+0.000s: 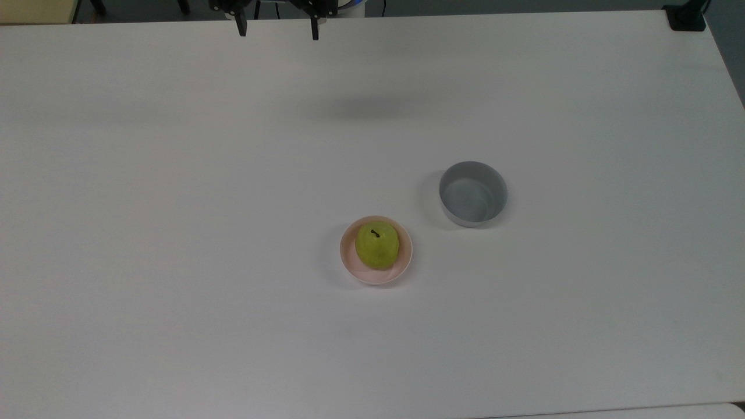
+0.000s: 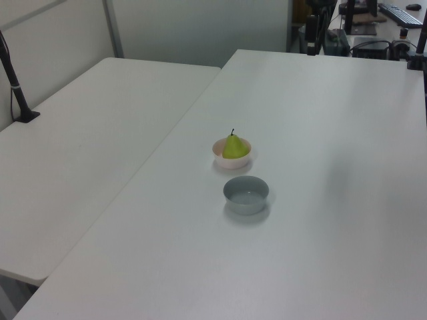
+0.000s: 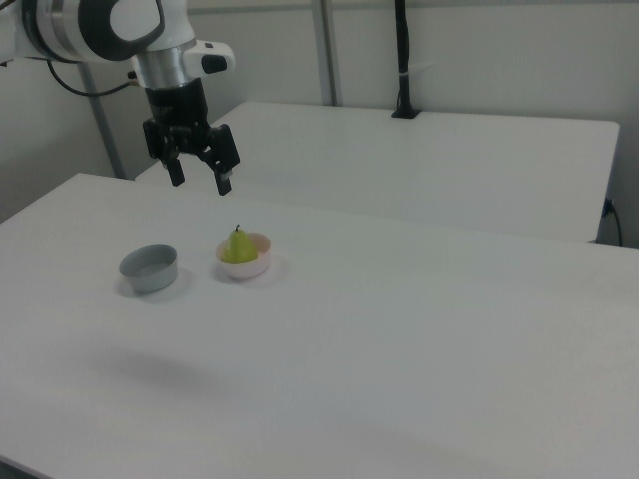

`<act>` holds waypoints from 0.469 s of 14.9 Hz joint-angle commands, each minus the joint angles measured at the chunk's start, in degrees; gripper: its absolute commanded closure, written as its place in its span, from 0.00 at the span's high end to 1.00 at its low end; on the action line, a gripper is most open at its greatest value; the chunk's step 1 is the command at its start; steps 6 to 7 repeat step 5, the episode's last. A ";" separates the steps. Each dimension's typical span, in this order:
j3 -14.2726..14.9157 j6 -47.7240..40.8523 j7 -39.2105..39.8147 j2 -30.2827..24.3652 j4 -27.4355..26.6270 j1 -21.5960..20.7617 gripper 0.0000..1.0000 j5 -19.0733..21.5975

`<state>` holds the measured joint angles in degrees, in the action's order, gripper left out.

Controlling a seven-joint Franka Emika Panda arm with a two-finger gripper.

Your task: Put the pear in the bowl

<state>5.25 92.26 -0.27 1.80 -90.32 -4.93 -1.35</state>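
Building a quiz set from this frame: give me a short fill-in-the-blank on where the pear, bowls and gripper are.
1. The pear sits inside the ____ bowl.
2. The grey bowl holds ____.
3. In the right view, the gripper hangs above the table with its fingers ____.
4. In the top view, the grey bowl lies to the pink bowl's ____.

Missing words: pink; nothing; open; right
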 commanded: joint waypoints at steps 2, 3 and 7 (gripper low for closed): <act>1.16 -1.47 1.15 -1.71 -0.91 -0.34 1.00 1.00; 1.34 -1.47 1.15 -1.71 -0.91 -0.34 1.00 1.00; 1.34 -1.47 1.41 -1.80 -0.91 -0.34 1.00 1.00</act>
